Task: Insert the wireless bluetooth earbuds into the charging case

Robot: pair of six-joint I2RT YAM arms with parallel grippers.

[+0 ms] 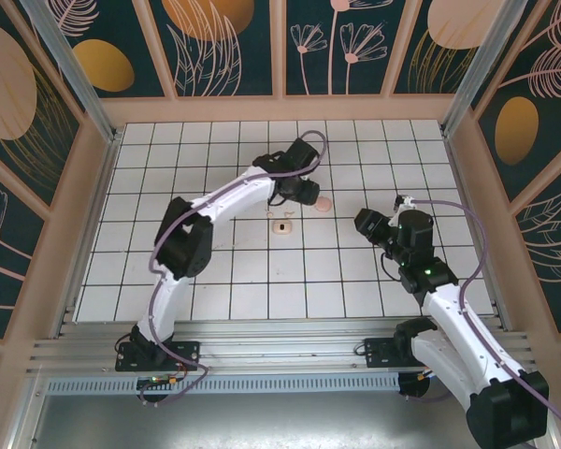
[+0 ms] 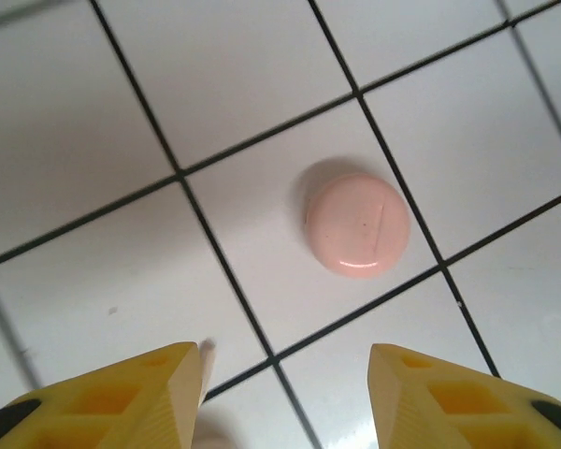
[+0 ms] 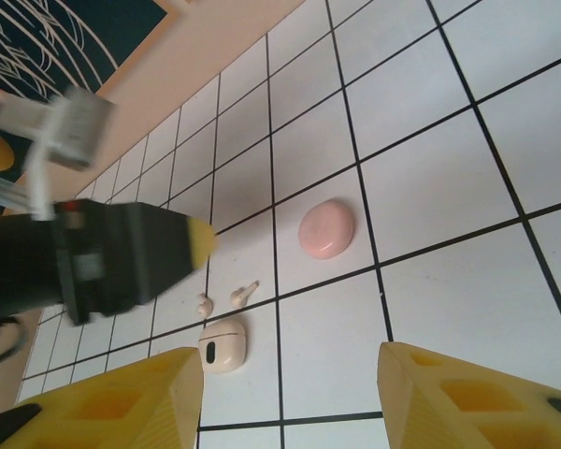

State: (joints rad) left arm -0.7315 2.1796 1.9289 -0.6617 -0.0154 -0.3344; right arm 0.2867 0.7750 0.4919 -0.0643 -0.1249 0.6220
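Observation:
A smooth, round salmon-pink object lies on a white tile, also seen from the right wrist (image 3: 325, 228) and from above (image 1: 323, 203). My left gripper (image 2: 282, 348) hovers just short of it, open, with nothing between its yellow fingers. A pale blurred sliver (image 2: 206, 360) sits beside one fingertip; I cannot tell what it is. Two tiny pale earbuds (image 3: 243, 294) (image 3: 205, 303) lie on the tiles left of the pink object. My right gripper (image 3: 288, 352) stands open and empty, some tiles away on the right (image 1: 366, 223).
The charging case, small and beige with a dark centre (image 3: 223, 344), lies just below the earbuds, also visible from above (image 1: 282, 226). The left arm's black wrist (image 3: 122, 257) hangs over the tiles beside them. Peach walls (image 1: 280, 108) ring the tiled floor.

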